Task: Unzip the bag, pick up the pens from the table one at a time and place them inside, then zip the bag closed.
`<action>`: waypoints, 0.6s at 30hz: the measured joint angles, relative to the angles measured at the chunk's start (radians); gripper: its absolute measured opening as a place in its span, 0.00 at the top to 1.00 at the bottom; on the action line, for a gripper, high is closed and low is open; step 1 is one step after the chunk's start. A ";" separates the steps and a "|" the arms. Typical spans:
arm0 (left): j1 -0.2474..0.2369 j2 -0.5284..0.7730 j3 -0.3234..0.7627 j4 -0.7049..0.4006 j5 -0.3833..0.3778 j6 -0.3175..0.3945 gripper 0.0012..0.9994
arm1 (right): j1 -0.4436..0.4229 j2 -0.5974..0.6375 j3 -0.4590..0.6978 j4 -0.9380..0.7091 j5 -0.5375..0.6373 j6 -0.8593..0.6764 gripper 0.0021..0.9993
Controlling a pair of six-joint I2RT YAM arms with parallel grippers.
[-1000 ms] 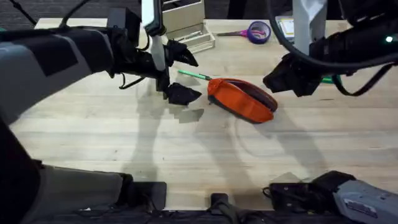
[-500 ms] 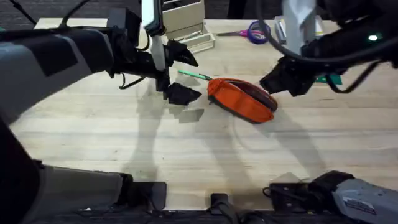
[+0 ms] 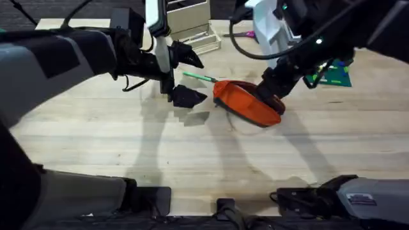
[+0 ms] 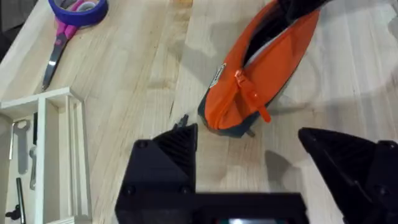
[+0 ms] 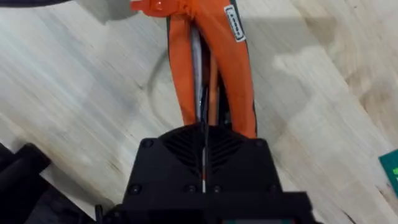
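Observation:
The orange bag [image 3: 246, 103] lies on the table [image 3: 128, 140] with its zip open; the slit shows in the right wrist view [image 5: 200, 68]. My right gripper [image 3: 271, 89] hovers over the bag's right end with its fingers shut on a thin dark pen [image 5: 204, 106] that points into the opening. A green pen [image 3: 199, 76] lies just left of the bag. My left gripper [image 3: 189, 78] stands open around that spot, a little short of the bag's left end [image 4: 261, 74], with nothing between its fingers [image 4: 165, 168].
A white open box [image 3: 192, 25] of tools stands at the back, with purple-handled scissors [image 4: 59, 46] and a purple tape roll [image 4: 78, 9] beside it. A green card [image 3: 332, 73] lies to the right of the bag. The front half of the table is bare wood.
My right arm has swung left and down from the right side until its gripper sits over the bag's right end. The left arm and the green pen have not moved.

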 joint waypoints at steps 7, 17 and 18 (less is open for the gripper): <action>0.000 0.000 0.000 0.000 0.000 0.000 0.01 | 0.000 0.077 0.000 0.029 0.000 -0.028 0.97; 0.000 0.000 0.000 0.000 0.000 0.000 0.01 | 0.000 0.178 0.000 0.126 0.003 -0.060 0.97; 0.000 0.000 0.000 0.000 0.000 0.000 0.01 | 0.000 0.185 0.000 0.127 0.003 -0.061 0.97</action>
